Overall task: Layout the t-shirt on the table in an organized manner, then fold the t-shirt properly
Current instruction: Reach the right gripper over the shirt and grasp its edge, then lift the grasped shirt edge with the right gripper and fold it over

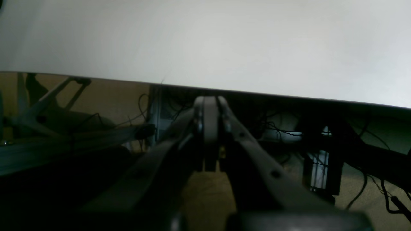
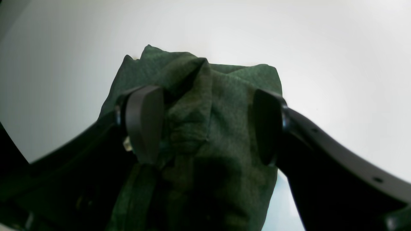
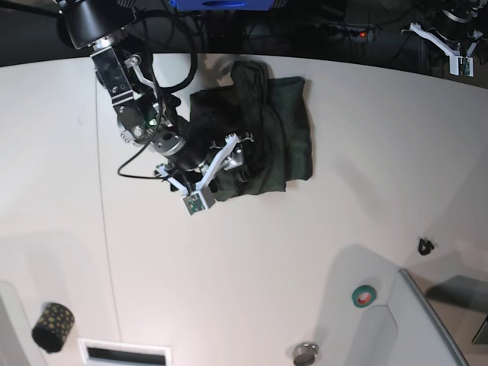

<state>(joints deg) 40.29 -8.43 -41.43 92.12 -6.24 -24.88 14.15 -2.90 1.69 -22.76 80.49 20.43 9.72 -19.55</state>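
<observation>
t-shirt [image 3: 267, 130]: 1 | table [image 3: 229, 267]: 1 | tape roll [image 3: 364, 294]: 1 | patterned roll [image 3: 52, 326]: 1

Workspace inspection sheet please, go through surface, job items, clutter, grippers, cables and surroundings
Surface: white table, thin seam line down one side.
Job's things: dark green t-shirt, bunched and creased near the far edge, not laid flat.
Clutter: dotted dark roll, green tape ring, small black clip, round metal piece, grey tray.
Grippers: right gripper open, pads either side of a fabric ridge; left gripper shut, empty, off the table edge.
Cables: black cable looping along the right arm.
Surroundings: dark floor clutter beyond the table.
</observation>
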